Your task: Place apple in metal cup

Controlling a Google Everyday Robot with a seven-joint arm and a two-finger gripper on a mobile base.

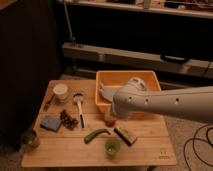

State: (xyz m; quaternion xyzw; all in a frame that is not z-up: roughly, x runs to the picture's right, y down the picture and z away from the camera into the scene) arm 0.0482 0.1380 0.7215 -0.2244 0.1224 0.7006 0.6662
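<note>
The apple (pixel 109 121) is a small orange-red fruit on the wooden table (pixel 150 150), just in front of the yellow bin. It is partly covered by my white arm. My gripper (pixel 113 114) is at the arm's lower left end, right over the apple but still clear of it. The metal cup (pixel 31 139) stands at the table's front left corner, far to the left of the gripper.
A yellow bin (pixel 106 80) stands at the back, behind the arm. On the table are a white cup (pixel 61 92), a white-handled utensil (pixel 79 106), dark grapes (pixel 69 119), a blue sponge (pixel 50 123), a green pepper (pixel 96 134), a dark bar (pixel 125 135) and a green cup (pixel 112 147).
</note>
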